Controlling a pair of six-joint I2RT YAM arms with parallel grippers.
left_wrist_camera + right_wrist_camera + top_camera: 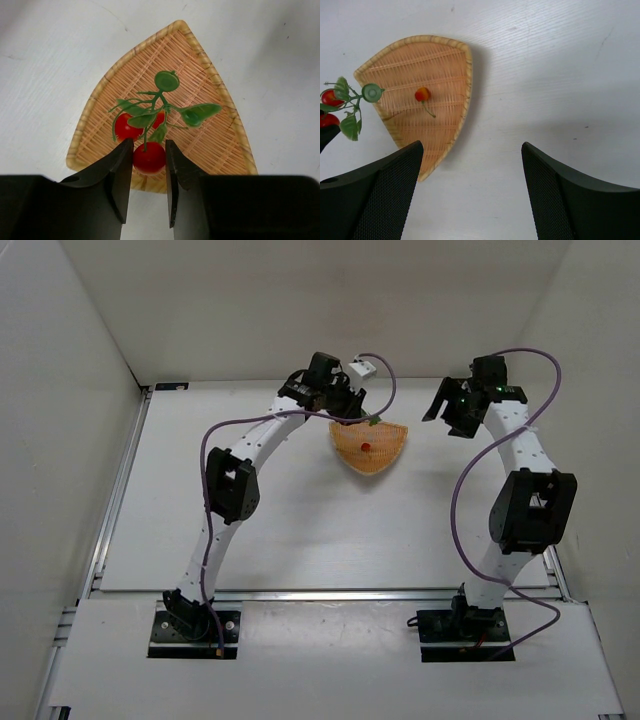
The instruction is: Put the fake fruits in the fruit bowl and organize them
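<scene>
Fake fruit comes in two pieces. One is a cluster (150,125) of small glossy red berries with green plastic leaves and stems, and it is pinched by the left gripper (149,145). The two black fingers (117,170) press against either side of the cluster's lowest berry, while the leaves and other berries fan out beyond the fingertips.

Seen from the left wrist, the pinched berry sits over the broad curved rim of a shallow orange-tan woven basket (175,55) shaped like a rounded fan. The leaves spread over its weave. I cannot tell whether the cluster touches the basket or hangs just above it.

The other piece, a single red berry (422,94) on a thin stem, lies inside the basket near the middle, apart from the cluster. The basket rests on a white table (300,530), its pointed end towards the arm bases.

The right gripper (471,150) is off to the basket's right, not touching it. Its mesh-textured black fingers are spread wide, with table surface showing between them.
</scene>
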